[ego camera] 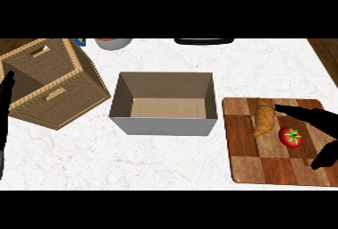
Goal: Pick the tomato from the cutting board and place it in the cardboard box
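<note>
Right robot hand [321, 120] spread around round, glossy tomato [290, 136] on checkered wooden cutting board [264, 167].

Your right hand [321, 120] comes in at the right edge of the head view, spread open: one finger points left along the top, the thumb hangs lower down near the edge, wide gap between them, nothing held. Your left hand [6, 96] shows only as a thin black strip at the far left edge, fingers up and straight, resting.
</note>
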`<state>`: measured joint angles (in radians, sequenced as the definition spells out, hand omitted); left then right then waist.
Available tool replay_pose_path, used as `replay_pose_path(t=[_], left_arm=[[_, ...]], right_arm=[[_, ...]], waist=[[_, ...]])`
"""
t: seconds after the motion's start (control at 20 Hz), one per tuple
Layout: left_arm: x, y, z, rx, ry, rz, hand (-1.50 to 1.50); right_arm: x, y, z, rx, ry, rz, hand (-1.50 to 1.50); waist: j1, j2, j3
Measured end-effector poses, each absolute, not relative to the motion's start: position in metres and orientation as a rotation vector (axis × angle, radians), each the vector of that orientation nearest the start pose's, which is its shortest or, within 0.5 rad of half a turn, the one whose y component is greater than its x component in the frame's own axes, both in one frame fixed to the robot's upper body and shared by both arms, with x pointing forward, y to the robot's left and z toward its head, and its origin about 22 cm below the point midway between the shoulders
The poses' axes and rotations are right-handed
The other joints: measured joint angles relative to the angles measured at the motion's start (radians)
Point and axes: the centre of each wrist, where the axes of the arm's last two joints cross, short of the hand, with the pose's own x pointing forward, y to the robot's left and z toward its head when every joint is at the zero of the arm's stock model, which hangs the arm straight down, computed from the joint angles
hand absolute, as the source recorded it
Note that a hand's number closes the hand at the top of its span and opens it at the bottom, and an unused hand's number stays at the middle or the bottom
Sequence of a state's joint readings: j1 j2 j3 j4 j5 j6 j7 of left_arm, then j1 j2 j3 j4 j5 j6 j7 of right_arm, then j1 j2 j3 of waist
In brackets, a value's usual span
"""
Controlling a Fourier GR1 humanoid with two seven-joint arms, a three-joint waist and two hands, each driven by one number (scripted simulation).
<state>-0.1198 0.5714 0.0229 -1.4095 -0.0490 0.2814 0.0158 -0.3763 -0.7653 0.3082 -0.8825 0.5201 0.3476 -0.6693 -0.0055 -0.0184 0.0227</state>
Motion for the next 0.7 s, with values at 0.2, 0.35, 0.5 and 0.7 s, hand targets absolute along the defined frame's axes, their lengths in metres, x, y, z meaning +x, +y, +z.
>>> replay_pose_path(t=[0.2,0.35,0.5,0.7], left_arm=[[0.271,0.365,0.059,0.736,-1.543,-0.226,0.00],[0.272,0.367,0.060,0.735,-1.537,-0.224,0.00],[0.272,0.369,0.061,0.731,-1.533,-0.225,0.00],[0.271,0.368,0.060,0.730,-1.537,-0.224,0.00]], right_arm=[[0.306,-0.407,0.028,-0.244,-1.194,1.487,-1.50],[0.303,-0.405,0.022,-0.267,-1.139,1.490,-1.50],[0.300,-0.397,0.012,-0.285,-1.110,1.492,-1.50],[0.304,-0.388,0.008,-0.359,-1.157,1.466,1.50]], waist=[[0.000,0.001,0.000],[0.000,0.002,0.000],[0.001,0.001,-0.002],[0.003,-0.004,-0.006]])
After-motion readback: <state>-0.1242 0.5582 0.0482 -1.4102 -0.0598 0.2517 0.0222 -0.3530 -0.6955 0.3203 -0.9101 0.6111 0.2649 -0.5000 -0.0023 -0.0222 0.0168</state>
